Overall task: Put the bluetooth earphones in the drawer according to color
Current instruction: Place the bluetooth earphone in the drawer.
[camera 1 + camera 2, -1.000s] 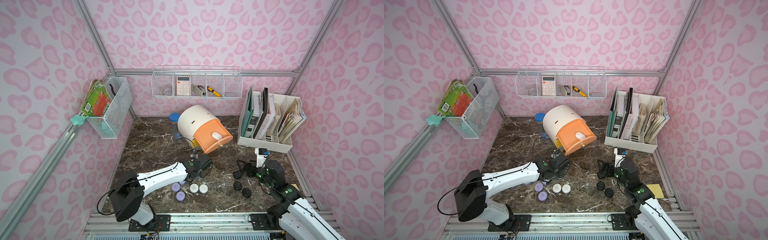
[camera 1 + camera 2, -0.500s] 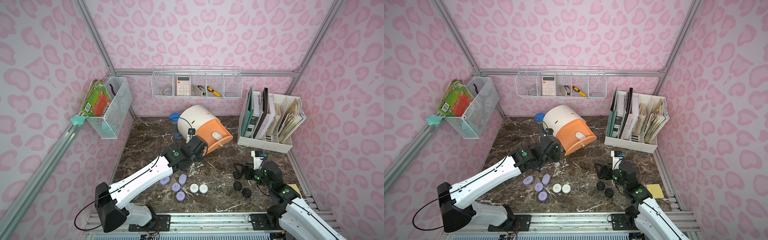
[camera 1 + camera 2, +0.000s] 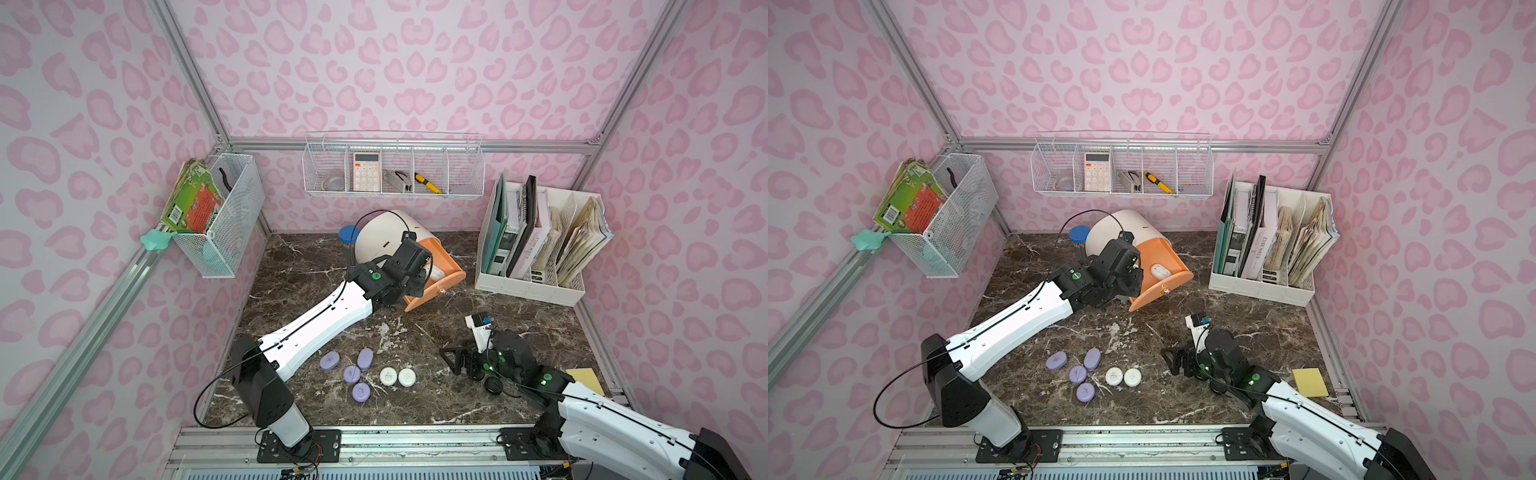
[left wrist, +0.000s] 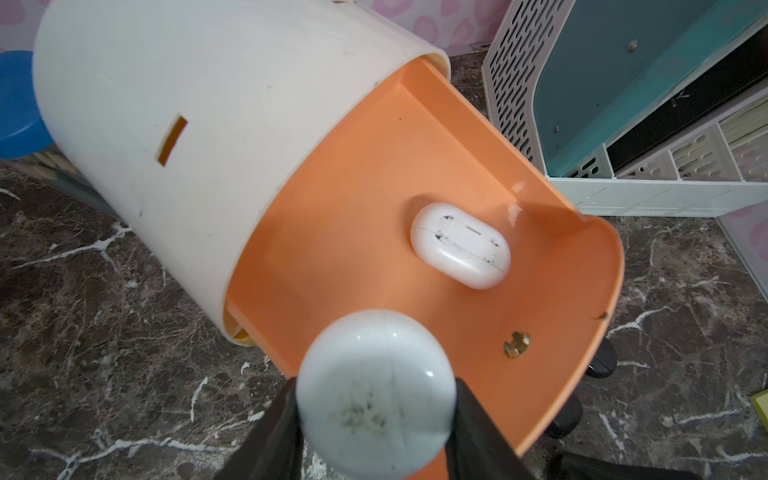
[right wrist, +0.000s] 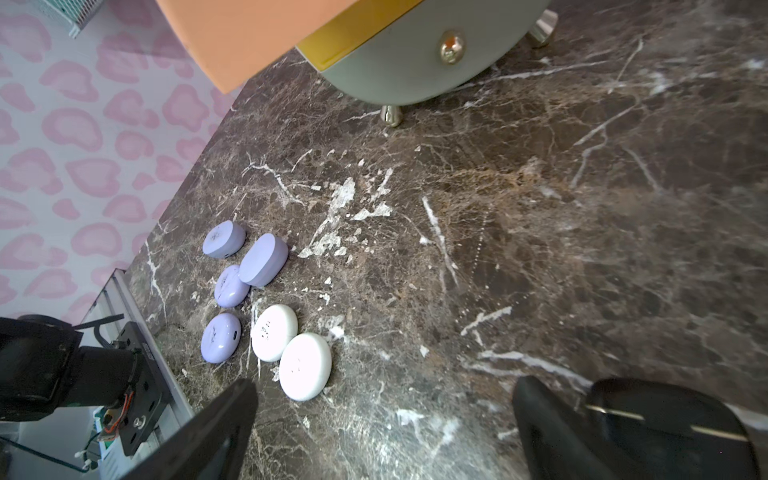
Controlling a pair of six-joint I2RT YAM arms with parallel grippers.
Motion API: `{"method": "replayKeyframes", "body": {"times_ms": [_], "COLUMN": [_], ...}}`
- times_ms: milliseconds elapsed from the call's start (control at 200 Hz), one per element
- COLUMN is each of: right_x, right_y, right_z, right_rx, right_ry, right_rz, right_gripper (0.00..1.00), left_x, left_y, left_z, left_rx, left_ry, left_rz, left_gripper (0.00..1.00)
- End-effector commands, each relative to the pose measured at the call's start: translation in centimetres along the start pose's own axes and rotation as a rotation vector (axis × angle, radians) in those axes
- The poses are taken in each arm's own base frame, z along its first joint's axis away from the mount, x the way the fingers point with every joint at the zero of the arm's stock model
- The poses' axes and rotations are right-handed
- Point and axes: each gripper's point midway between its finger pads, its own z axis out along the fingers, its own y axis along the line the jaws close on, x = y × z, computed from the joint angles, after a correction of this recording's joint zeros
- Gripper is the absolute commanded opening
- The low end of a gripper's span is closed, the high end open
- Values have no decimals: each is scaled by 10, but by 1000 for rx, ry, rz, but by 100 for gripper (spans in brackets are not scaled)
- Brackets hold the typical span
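The white barrel-shaped drawer cabinet [image 3: 380, 239] stands upright at the back of the marble table, its peach drawer [image 4: 374, 208] pulled out. One white earphone case [image 4: 459, 245] lies inside it. My left gripper [image 4: 376, 399] is shut on a round white case [image 4: 376, 390], just above the drawer's near edge. Several lilac cases [image 3: 353, 372] and two white cases [image 3: 397, 376] lie at the table's front. My right gripper [image 5: 382, 415] hangs open low over bare marble beside them, with a black case [image 3: 493, 385] next to it. The yellow [image 5: 332, 45] and grey-green [image 5: 407, 70] drawer fronts are shut.
A white file rack [image 3: 536, 249] with folders stands at the back right. Wire baskets hang on the back wall [image 3: 392, 170] and the left wall [image 3: 224, 220]. A blue-lidded jar [image 3: 348, 235] stands to the left of the cabinet. A yellow note [image 3: 586, 380] lies front right.
My left arm has swung from the front of the table back to the peach drawer, carrying the white case. The right gripper has drifted slightly towards the front.
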Motion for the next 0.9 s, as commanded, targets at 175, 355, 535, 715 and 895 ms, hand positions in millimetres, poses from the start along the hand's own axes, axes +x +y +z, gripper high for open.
{"method": "replayKeyframes", "body": {"times_ms": [175, 355, 535, 715, 895], "right_x": [7, 13, 17, 26, 41], "right_y": [10, 9, 16, 30, 44], "right_z": [10, 12, 13, 15, 20], "right_rx": [23, 39, 46, 13, -4], "right_ry": [4, 23, 41, 75, 115], "right_rz": [-82, -103, -162, -222, -298], "right_gripper": [98, 98, 98, 98, 95], "left_x": [3, 4, 6, 24, 56], "left_y": [-6, -3, 7, 30, 58], "left_z": [10, -1, -26, -48, -55], "left_rx": [23, 34, 56, 47, 12], "left_ry": [48, 38, -14, -78, -133], "left_rz": [7, -14, -54, -107, -138], "left_gripper": [60, 86, 96, 99, 99]}}
